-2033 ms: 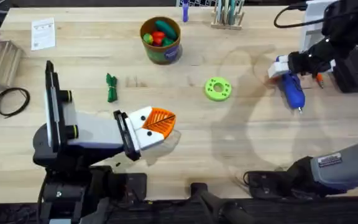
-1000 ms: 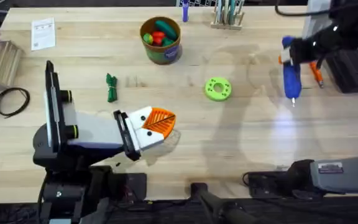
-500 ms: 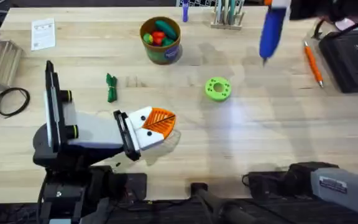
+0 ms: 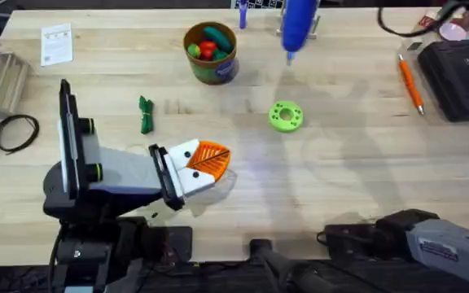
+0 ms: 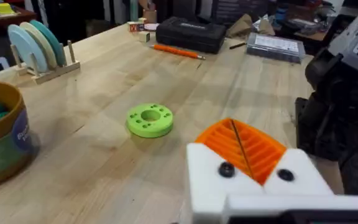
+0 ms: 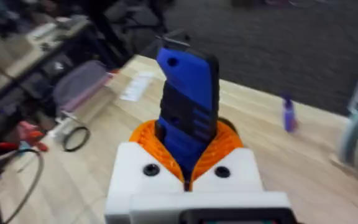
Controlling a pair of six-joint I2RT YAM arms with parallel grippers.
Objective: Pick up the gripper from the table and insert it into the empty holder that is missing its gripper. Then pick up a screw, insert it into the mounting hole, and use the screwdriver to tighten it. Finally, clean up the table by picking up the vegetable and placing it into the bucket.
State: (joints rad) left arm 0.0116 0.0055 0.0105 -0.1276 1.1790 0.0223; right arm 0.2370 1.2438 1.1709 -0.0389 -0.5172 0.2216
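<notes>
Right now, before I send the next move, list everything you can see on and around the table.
screwdriver: one, blue, lifted at the far edge, clamped in the right gripper.
vegetable: one, dark green, on the table left of centre.
bucket: one, olive with tan rim, far centre, toy food inside.
ring disc: one, lime green, centre.
orange-handled tool: one, far right.
black case: one, far right edge.
cable coil: one, black, left edge.
paper card: one, white, far left.
plate rack: one, wooden, far edge, pale discs in it.
left gripper: white mounts, orange pads, jaws shut, near left.
</notes>
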